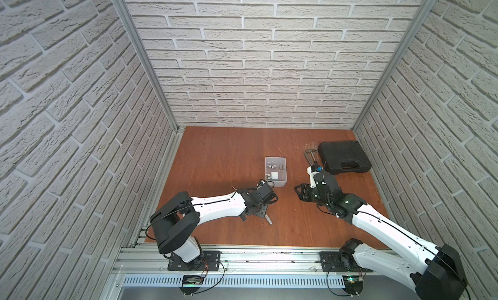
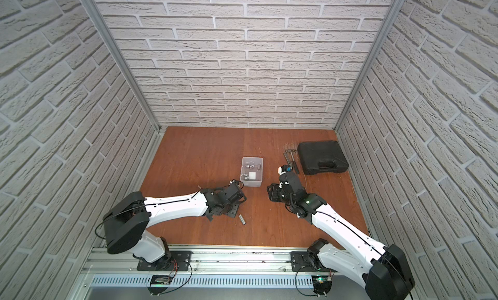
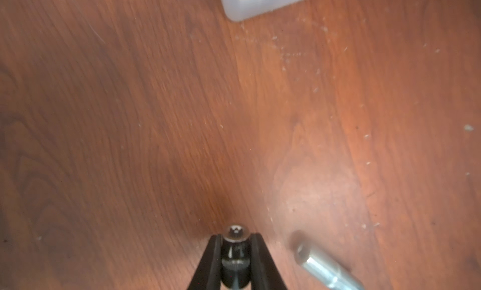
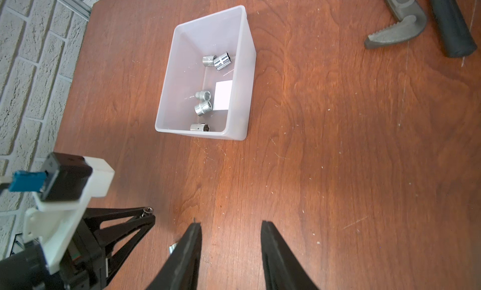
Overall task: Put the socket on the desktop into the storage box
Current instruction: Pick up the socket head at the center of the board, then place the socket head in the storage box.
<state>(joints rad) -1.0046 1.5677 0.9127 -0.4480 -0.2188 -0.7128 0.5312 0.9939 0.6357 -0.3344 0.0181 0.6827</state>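
Observation:
In the left wrist view my left gripper [image 3: 236, 235] is shut on a small dark metal socket [image 3: 236, 249], just above the reddish-brown desktop [image 3: 130, 119]. The right wrist view shows that socket [image 4: 147, 210] at the left fingertips. A longer silver socket [image 1: 268, 220] lies loose on the desktop beside my left gripper, in both top views [image 2: 242, 219]. Just beyond the left gripper stands the pale storage box [image 1: 283, 174], with several silver sockets [image 4: 205, 109] inside. My right gripper [image 4: 230, 226] hangs open over bare wood to the right of the box, with nothing between its fingers.
A black plastic case [image 1: 343, 157] sits at the back right. Grey pliers-like tools [image 4: 398, 33] lie between it and the box. Brick-pattern walls close three sides, and an aluminium rail [image 1: 242, 258] runs along the front edge.

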